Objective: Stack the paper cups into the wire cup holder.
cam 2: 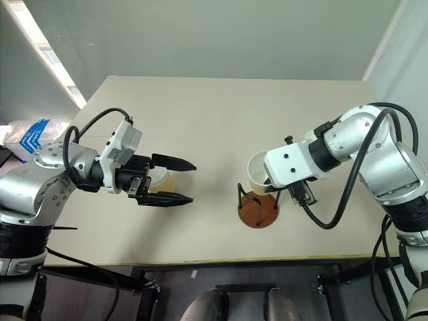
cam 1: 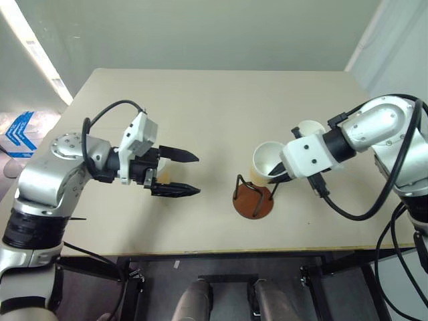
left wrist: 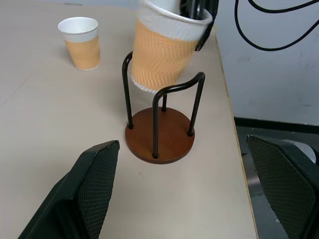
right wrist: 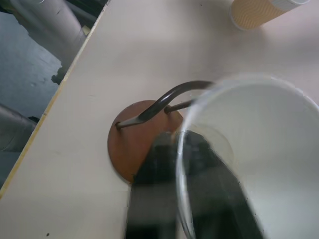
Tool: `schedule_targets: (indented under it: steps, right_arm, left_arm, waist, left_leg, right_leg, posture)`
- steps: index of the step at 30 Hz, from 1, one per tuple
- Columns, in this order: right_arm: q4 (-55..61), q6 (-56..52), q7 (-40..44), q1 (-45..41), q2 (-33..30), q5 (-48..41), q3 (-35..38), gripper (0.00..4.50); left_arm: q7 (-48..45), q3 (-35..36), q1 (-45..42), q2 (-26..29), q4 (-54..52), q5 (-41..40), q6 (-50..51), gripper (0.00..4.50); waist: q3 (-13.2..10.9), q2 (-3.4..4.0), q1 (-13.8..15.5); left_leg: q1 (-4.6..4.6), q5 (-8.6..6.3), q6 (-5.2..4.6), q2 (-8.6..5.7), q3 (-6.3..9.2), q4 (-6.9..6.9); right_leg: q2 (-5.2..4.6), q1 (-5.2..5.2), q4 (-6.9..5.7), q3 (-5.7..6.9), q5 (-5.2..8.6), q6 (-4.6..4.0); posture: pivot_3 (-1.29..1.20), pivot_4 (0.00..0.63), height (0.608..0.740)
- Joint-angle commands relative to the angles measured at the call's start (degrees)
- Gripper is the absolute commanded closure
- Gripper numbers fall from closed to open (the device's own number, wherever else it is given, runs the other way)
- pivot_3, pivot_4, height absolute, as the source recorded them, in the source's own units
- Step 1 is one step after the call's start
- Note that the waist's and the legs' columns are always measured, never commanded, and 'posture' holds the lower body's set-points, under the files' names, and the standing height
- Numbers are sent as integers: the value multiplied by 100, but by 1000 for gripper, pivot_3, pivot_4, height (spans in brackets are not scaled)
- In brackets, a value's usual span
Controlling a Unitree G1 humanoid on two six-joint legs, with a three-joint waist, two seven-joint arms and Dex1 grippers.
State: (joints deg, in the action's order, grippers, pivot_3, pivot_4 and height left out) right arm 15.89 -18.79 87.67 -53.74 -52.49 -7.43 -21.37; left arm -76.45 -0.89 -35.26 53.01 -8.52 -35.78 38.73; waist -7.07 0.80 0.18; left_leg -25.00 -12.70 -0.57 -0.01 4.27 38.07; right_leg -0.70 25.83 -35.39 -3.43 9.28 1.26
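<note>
R fingers point(right wrist: 199, 194) astride cup point(left wrist: 164, 50) rim

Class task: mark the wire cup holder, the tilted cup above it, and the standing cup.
wire cup holder point(left wrist: 172, 142), left wrist view, brown base
tilted cup point(left wrist: 159, 57), left wrist view, tan side wall
standing cup point(left wrist: 83, 50), left wrist view, tan side wall
</note>
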Motion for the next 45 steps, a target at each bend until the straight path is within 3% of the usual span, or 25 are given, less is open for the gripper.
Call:
schedule_targets:
  steps: [1, 7, 11, 17, 23, 33, 44, 45]
  right_arm:
    - [51, 31, -16, -13, 15, 38, 95, 2893]
    - [15, -24, -119, -23, 52, 55, 193, 832]
    - [-54, -566, -403, -128, 93, -260, 616, 832]
    - [-238, -1963, -1307, -71, 172, -879, 1684, 832]
    - [-255, -2785, -1864, 199, 498, -1758, 2513, 832]
    - [-85, -2956, -2246, 591, 659, -2518, 2743, 832]
    - [57, -2819, -2358, 855, 469, -2709, 2716, 832]
    - [61, -2835, -2398, 886, 489, -2757, 2744, 785]
  left_arm:
    - [45, 195, -59, 25, -117, -75, 9, 0]
    - [94, 194, -49, 25, -145, -62, -30, 0]
    - [250, 261, 22, 167, -273, 251, -359, 0]
    - [515, 712, 798, 906, -1172, 688, -580, 0]
    - [1003, 594, 1486, 1601, -1205, 1790, -855, 0]
    - [1365, 126, 1084, 1449, -336, 2613, -1293, 0]
    - [1223, -463, 602, 1074, 288, 3089, -1738, 0]
    - [1214, -520, 546, 1038, 380, 3134, -1804, 415]
  waist:
    - [0, 0, 0]
    - [0, 0, -2]
    - [0, 0, -2]
    - [0, -1, -17]
    - [-1, -1, -10]
    - [0, -2, -7]
    - [0, -2, -6]
    - [1, -3, -5]
  left_leg:
    - [0, 0, 0, 0, 0, 0]
    - [0, 0, 1, 0, 0, -1]
    - [0, 1, 1, 0, 0, 0]
    - [-1, -1, 3, 2, -1, -9]
    - [4, -3, 7, 4, 0, -15]
    - [0, -6, 21, -1, -2, -10]
    - [-2, -17, 33, 4, 1, -15]
    - [-1, -17, 33, 4, 2, -15]
  right_leg:
    - [0, 0, 0, 0, 0, 0]
    - [0, 1, -1, 0, 0, -1]
    - [0, 0, 0, 0, 0, -1]
    - [4, 2, 9, -1, 4, -6]
    - [6, 5, 2, -1, 12, -18]
    - [1, 36, -52, -6, 32, -51]
    - [4, 40, -55, 0, 34, -54]
    - [4, 40, -55, 1, 34, -54]
  posture:
    - [0, 150, 740]
    - [0, 150, 740]
    - [0, 150, 740]
    - [0, 150, 740]
    - [0, 150, 740]
    - [0, 150, 740]
    - [0, 150, 740]
    - [0, 150, 740]
